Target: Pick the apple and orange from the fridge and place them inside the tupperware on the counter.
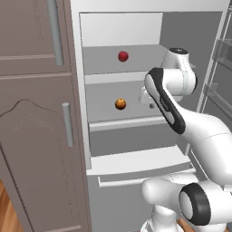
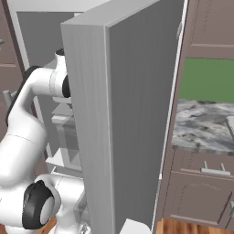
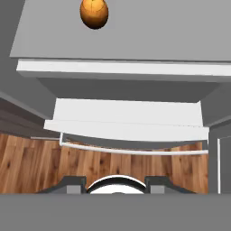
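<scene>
The fridge (image 1: 127,121) stands open. On its upper shelf rests the red apple (image 1: 123,56), and one shelf lower sits the orange (image 1: 120,103), also at the top of the hand view (image 3: 94,12). My arm reaches into the fridge at the middle shelf, with the hand (image 1: 145,96) just right of the orange and mostly hidden behind the forearm. In the hand view my gripper (image 3: 115,184) is open, its fingertips (image 3: 72,183) wide apart with nothing between them. The marbled counter (image 2: 201,125) lies to the right. A pale sliver (image 2: 230,122) at its right edge may be the tupperware.
The grey fridge door (image 2: 132,114) stands open between the arm and the counter and blocks most of the right base view. Brown cabinets (image 1: 36,113) flank the fridge's left side. A lower drawer (image 3: 128,119) juts out under the shelves, above the wooden floor (image 3: 36,162).
</scene>
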